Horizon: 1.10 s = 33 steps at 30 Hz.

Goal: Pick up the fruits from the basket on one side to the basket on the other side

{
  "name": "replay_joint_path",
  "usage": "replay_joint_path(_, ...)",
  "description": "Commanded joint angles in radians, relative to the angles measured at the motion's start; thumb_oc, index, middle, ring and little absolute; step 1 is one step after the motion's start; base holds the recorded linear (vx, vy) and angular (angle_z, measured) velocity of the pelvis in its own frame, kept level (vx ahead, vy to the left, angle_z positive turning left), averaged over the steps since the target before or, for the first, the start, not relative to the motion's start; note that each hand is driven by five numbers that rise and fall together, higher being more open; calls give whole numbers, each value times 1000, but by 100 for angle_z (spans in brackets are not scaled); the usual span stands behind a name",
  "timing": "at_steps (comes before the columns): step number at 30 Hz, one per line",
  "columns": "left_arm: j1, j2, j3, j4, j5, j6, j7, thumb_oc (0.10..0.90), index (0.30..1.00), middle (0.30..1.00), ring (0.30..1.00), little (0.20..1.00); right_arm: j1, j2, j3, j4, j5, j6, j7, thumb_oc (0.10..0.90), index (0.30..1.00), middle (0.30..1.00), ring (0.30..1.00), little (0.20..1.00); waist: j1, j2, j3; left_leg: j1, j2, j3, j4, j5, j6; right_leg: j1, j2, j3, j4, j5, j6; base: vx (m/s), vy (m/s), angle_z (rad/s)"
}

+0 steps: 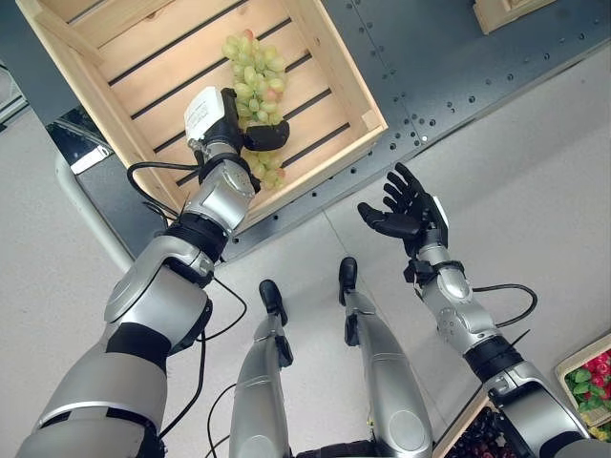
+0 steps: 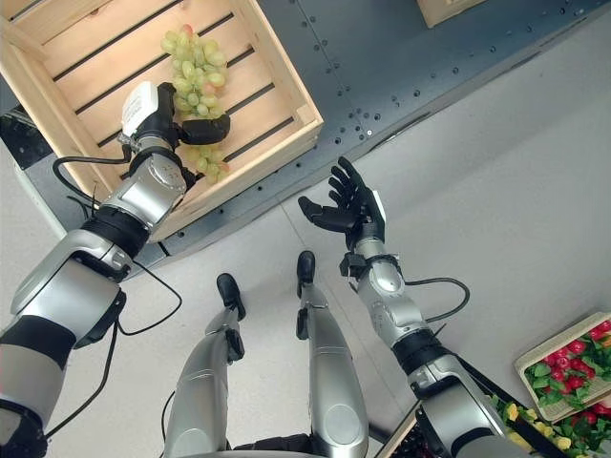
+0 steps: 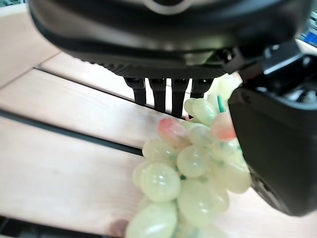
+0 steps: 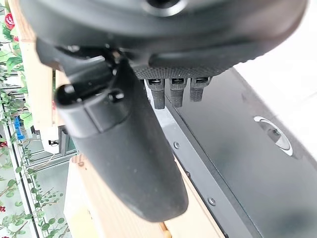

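Note:
A bunch of green grapes (image 1: 256, 81) with a few pink ones lies over the slatted bottom of a pale wooden crate (image 1: 334, 57). My left hand (image 1: 224, 129) reaches into the crate. Its thumb (image 3: 272, 148) crosses the bunch (image 3: 193, 168) but is still spread open, and the fingers (image 3: 161, 91) show behind the grapes. I cannot tell whether the bunch rests on the slats. My right hand (image 1: 410, 215) is held open, palm up, over the grey floor to the right of the crate, with nothing in it.
The crate stands on a dark metal platform (image 1: 449, 67). A second wooden crate (image 1: 511, 10) sits at the far right. At the lower right are a tray of red fruit (image 1: 592, 377) and a box of dark grapes (image 1: 477, 439).

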<state>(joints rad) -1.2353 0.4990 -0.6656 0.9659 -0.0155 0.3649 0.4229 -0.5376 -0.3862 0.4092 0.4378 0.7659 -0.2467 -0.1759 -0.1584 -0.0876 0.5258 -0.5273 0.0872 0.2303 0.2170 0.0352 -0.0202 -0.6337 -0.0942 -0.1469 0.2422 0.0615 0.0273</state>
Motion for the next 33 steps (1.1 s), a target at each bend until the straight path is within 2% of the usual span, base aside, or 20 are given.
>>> replay_joint_path(1, 95, -4, -5, 92, 18, 49, -104, 400, 300, 300, 300, 300, -26, -14, -30, -66, 59, -71, -30, 800, 900, 900, 900, 900, -12, -21, -6, -27, 9, 30, 35, -47, -39, 37, 23, -35, 74, -138, 16, 0, 0, 0)
replay_joint_path(7, 88, 28, -18, 67, 147, 57, -88, 400, 300, 300, 300, 300, -3, -15, -44, -63, 59, -99, -46, 800, 900, 900, 900, 900, -6, -14, -6, -17, 6, 27, 27, -47, -38, 49, 19, -41, 66, -137, 15, -9, -8, -3)
replay_joint_path(11, 101, 39, -7, 51, 104, 26, -27, 400, 300, 300, 300, 300, 0, -14, -44, -66, 59, -103, -53, 800, 900, 900, 900, 900, 1, -8, -6, -2, 2, 22, 20, -47, -38, 65, 16, -45, 60, -137, 14, -8, -1, -3)
replay_joint_path(14, 121, 43, 34, 31, -5, -51, 37, 400, 300, 300, 300, 300, 9, -7, -45, -69, 51, -109, -58, 800, 900, 900, 900, 900, 6, 0, -6, 20, -2, 18, 10, -47, -36, 85, 15, -44, 56, -140, 14, 0, 0, 0)
replay_joint_path(16, 146, 37, 87, -1, -100, -126, 81, 400, 300, 300, 300, 300, 22, 3, -48, -81, 39, -111, -67, 800, 900, 900, 900, 900, 11, 3, -6, 39, -5, 16, 4, -49, -34, 104, 13, -44, 50, -141, 14, 0, 0, 0)
replay_joint_path(17, 150, 36, 94, -6, -108, -138, 88, 400, 300, 300, 300, 300, 24, 5, -48, -83, 37, -111, -68, 800, 900, 900, 900, 900, 11, 3, -6, 42, -5, 15, 3, -49, -34, 106, 13, -45, 49, -141, 14, 0, 0, 0)
replay_joint_path(18, 174, 33, 139, -49, -138, -209, 125, 400, 300, 300, 300, 300, 39, 16, -54, -94, 23, -115, -72, 800, 900, 900, 900, 900, 16, 7, -6, 63, -8, 11, -1, -53, -32, 127, 10, -45, 45, -142, 15, 0, 0, 0)
replay_joint_path(22, 223, 38, 196, -153, -148, -301, 180, 400, 300, 300, 300, 300, 73, 21, -78, -116, 6, -122, -68, 800, 900, 900, 900, 900, 28, 17, -6, 114, -14, 1, -6, -63, -29, 181, 5, -45, 32, -145, 17, -11, 11, 2)
replay_joint_path(23, 243, 41, 213, -193, -144, -329, 198, 400, 300, 300, 300, 300, 85, 21, -87, -126, 2, -121, -65, 800, 900, 900, 900, 900, 32, 23, -6, 136, -17, -4, -9, -66, -27, 204, 4, -46, 26, -146, 17, -29, 41, 5)
replay_joint_path(28, 319, 52, 247, -312, -59, -389, 243, 400, 300, 300, 300, 300, 135, 20, -113, -157, -14, -126, -44, 800, 900, 900, 900, 900, 46, 42, -6, 232, -24, -18, -27, -73, -24, 310, -3, -52, -16, -140, 16, -18, 42, 6)
replay_joint_path(30, 343, 71, 247, -354, -1, -394, 247, 400, 300, 300, 300, 300, 151, 16, -120, -169, -13, -128, -26, 800, 900, 900, 900, 900, 48, 46, -6, 274, -25, -21, -38, -77, -24, 353, -6, -53, -32, -139, 17, -5, 38, 2)
replay_joint_path(32, 364, 114, 236, -417, 127, -371, 249, 400, 300, 300, 300, 300, 173, 7, -129, -185, -6, -131, 11, 800, 900, 900, 900, 900, 49, 52, -14, 332, -26, -19, -66, -74, -26, 415, -8, -53, -69, -130, 18, 13, 40, 2)
replay_joint_path(33, 369, 128, 232, -432, 148, -366, 238, 400, 300, 300, 300, 300, 181, 4, -131, -189, -5, -130, 20, 800, 900, 900, 900, 900, 49, 55, -26, 342, -27, -19, -75, -72, -27, 426, -8, -52, -79, -128, 19, 49, 43, -1)
